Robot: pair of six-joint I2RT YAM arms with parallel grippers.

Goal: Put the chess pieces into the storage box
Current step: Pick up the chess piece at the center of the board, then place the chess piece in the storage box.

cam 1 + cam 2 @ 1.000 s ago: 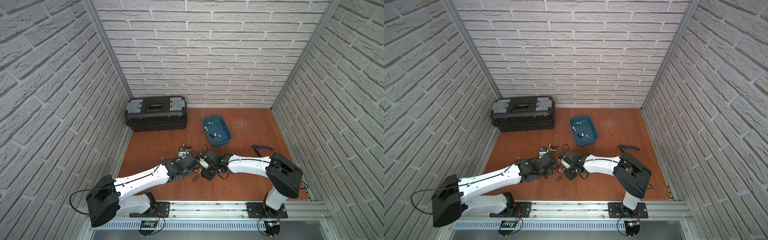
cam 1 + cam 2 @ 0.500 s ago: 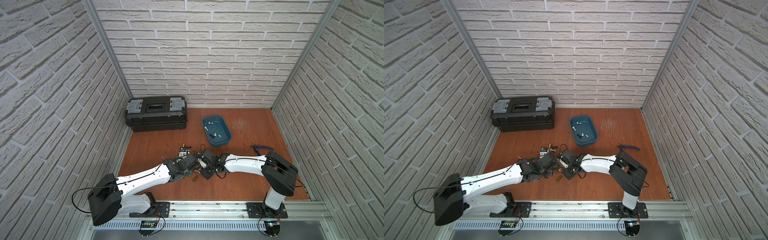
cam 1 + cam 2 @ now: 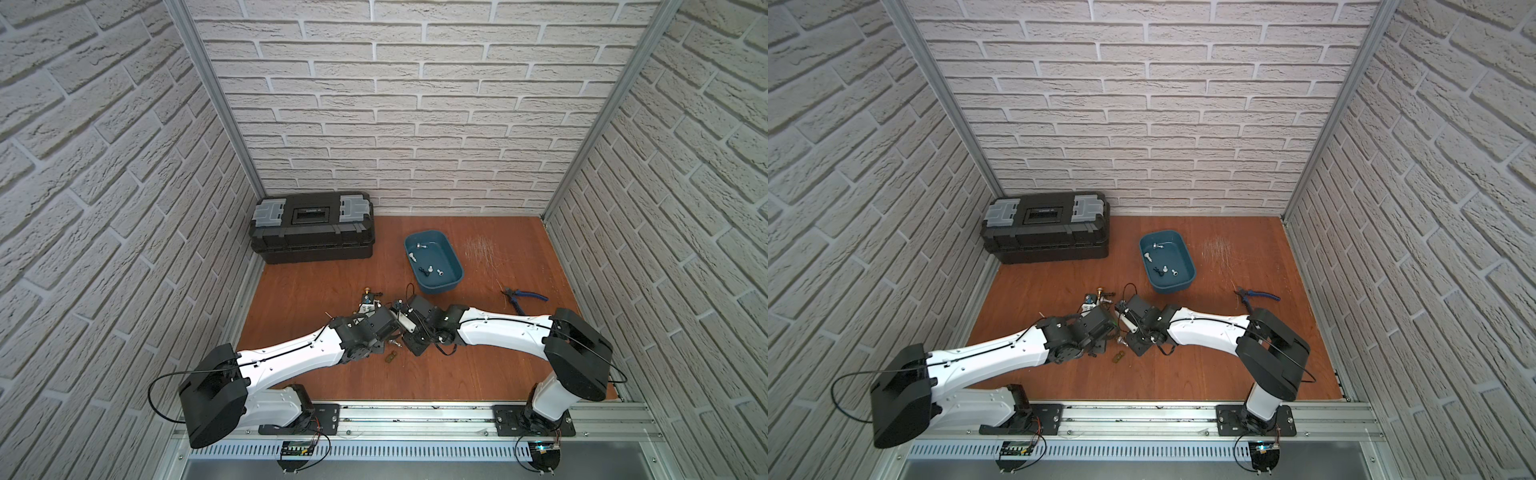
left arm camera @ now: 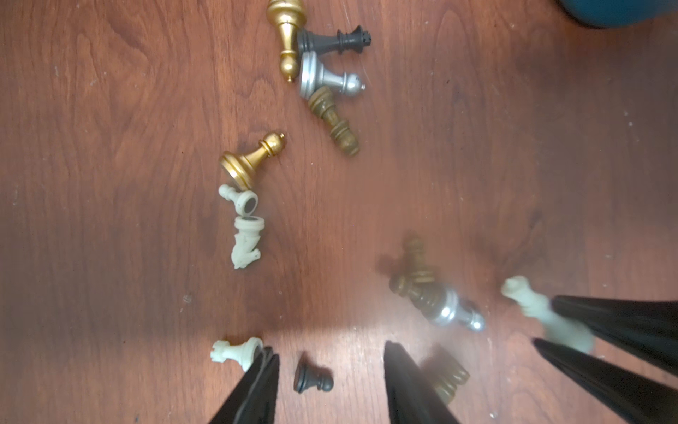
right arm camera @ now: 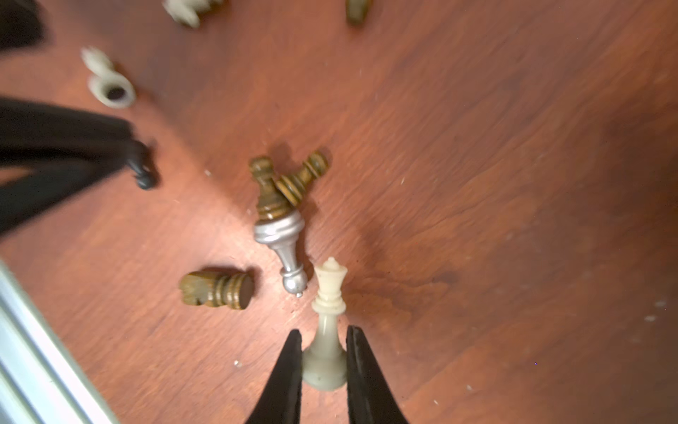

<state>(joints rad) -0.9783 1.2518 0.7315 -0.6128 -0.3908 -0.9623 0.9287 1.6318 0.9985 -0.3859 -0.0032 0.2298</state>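
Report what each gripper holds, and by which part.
The right gripper pinches the white queen by its base. The left gripper holds nothing; its fingers stand open around a black pawn.

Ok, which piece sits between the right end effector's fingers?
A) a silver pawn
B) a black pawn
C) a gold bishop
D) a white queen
D: in the right wrist view the right end effector has its fingers against both sides of the base of the white queen, while the silver pawn lies free beside it.
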